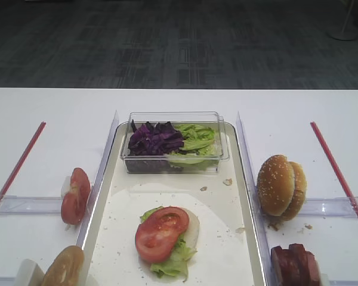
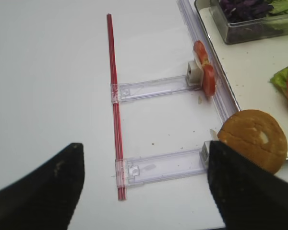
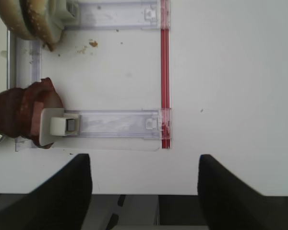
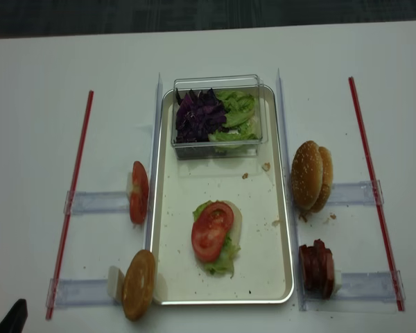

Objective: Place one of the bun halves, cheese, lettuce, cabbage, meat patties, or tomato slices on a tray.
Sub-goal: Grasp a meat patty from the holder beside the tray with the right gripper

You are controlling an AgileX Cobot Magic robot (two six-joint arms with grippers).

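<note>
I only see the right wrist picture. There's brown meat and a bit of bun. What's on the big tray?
Observer: A stack sits on the tray: a pale slice at the bottom, lettuce, and a tomato slice on top.
Operator: Is there more tomato somewhere?
Observer: Yes, more tomato slices stand on edge in a holder left of the tray.
Operator: Where's the purple stuff?
Observer: The cabbage is in a clear box at the tray's far end, beside more green leaves.
Operator: Is the other gripper holding anything?
Observer: No, the left gripper is open and empty, above the table near a bun half.
</note>
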